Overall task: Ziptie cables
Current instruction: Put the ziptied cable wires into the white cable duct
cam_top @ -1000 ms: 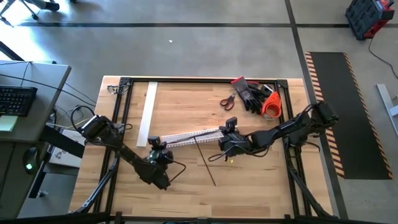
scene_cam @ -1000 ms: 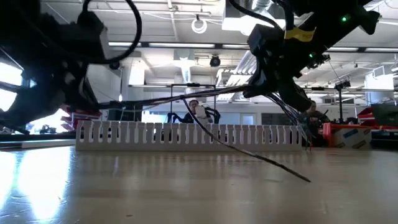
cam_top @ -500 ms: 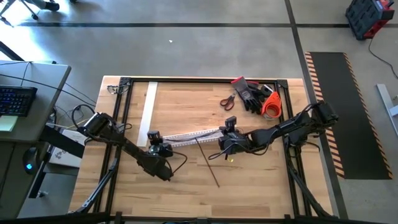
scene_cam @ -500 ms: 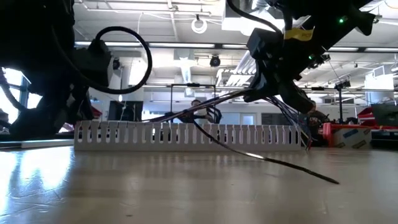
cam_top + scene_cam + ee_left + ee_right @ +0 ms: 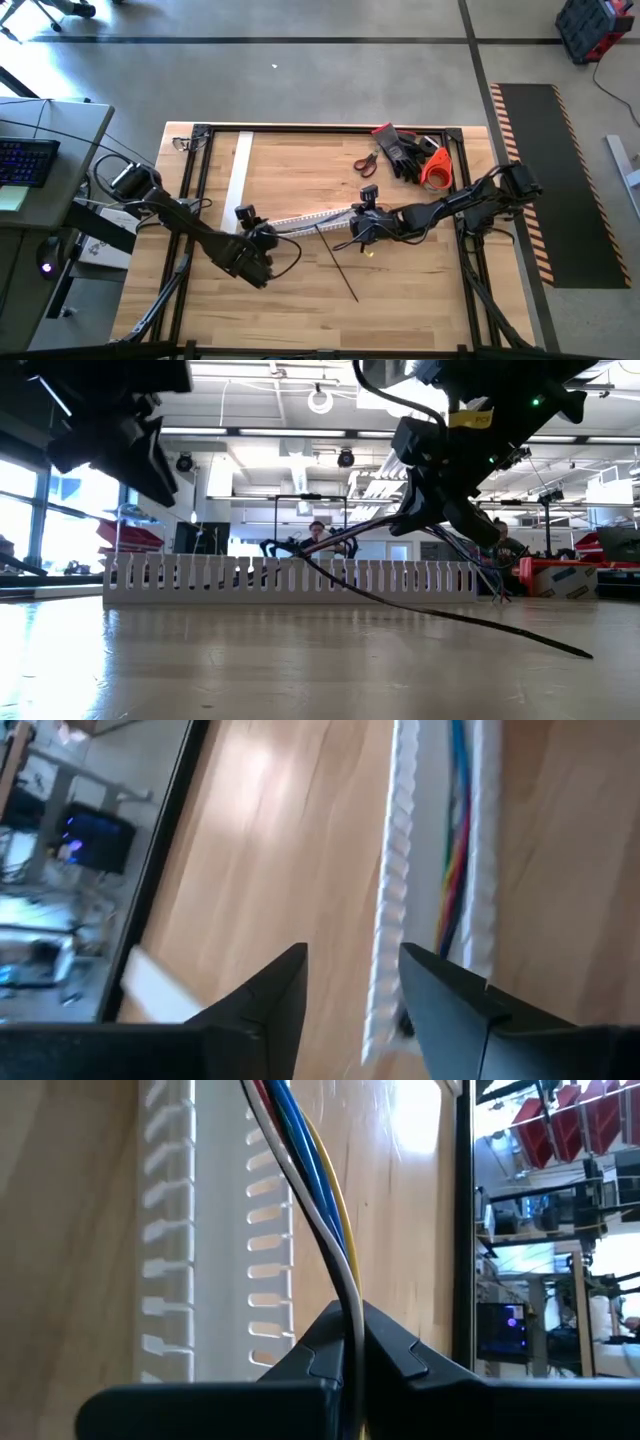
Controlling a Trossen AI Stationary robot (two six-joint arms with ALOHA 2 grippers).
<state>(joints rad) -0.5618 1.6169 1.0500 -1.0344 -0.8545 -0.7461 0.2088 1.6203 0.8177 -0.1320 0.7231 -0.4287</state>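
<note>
The cables (image 5: pixel 300 1170) are a bundle of blue, white, yellow and red wires. They run over the long white comb-toothed duct (image 5: pixel 310 216) in mid-table. My right gripper (image 5: pixel 357 228) is at the duct's right end, shut on the bundle. The bundle's left part (image 5: pixel 300 547) rests inside the duct. One dark strand (image 5: pixel 480 625) slants off the bundle, and its tip lies on the wood. My left gripper (image 5: pixel 350 990) hovers open at the duct's left end (image 5: pixel 266 234), holding nothing. The wires (image 5: pixel 455 890) lie in the duct ahead of it. My right gripper pinches the bundle (image 5: pixel 348 1305) between its two fingers, at the duct's right end. It comes from the table's right, slanting down, and the wires run on ahead of the fingers along the duct. The held part (image 5: pixel 400 515) is above the table. Loose ends (image 5: pixel 480 560) hang behind the gripper.
At the far right of the table lie scissors (image 5: pixel 366 160), black gloves (image 5: pixel 400 150) and an orange tape roll (image 5: pixel 435 170). A white strip (image 5: pixel 240 180) lies at the far left. A black frame (image 5: pixel 200 130) borders the wood. A person (image 5: pixel 318 532) shows far behind the table.
My left gripper has opened and let go of the cables' left end. It has risen and drawn back a little toward the table's left. The bundle was taut between both grippers. Its left part has now dropped into the duct. The dark strand's tip has slid along the table.
</note>
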